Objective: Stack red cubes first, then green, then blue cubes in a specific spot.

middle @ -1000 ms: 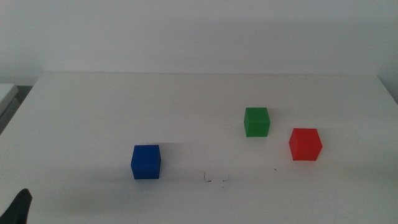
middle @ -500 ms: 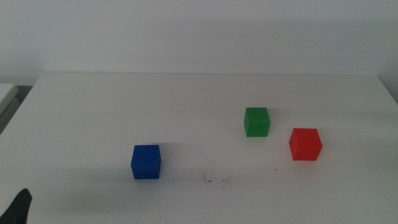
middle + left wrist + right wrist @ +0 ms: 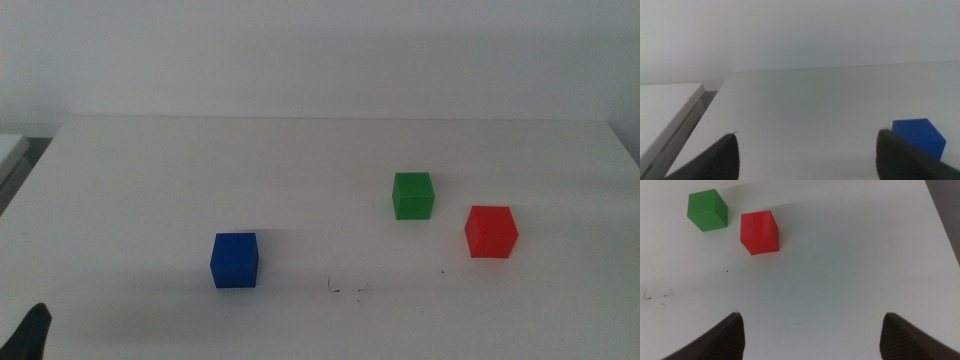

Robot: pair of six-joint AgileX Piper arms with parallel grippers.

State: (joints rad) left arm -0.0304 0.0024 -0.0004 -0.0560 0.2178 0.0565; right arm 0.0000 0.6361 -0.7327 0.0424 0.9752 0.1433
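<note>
Middle view: nothing stacked yet; three cubes sit apart around the bare marked spot [image 3: 346, 289].
Red cube [image 3: 490, 232], green cube [image 3: 412, 195], blue cube [image 3: 235, 260] untouched; left gripper [image 3: 805, 152] and right gripper [image 3: 812, 330] gape wide, empty.

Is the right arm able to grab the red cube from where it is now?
Probably yes. The right gripper hangs above the table with its jaws wide open, and the red cube sits ahead of it on bare tabletop. The green cube stands apart from it, so nothing blocks the way.
</note>
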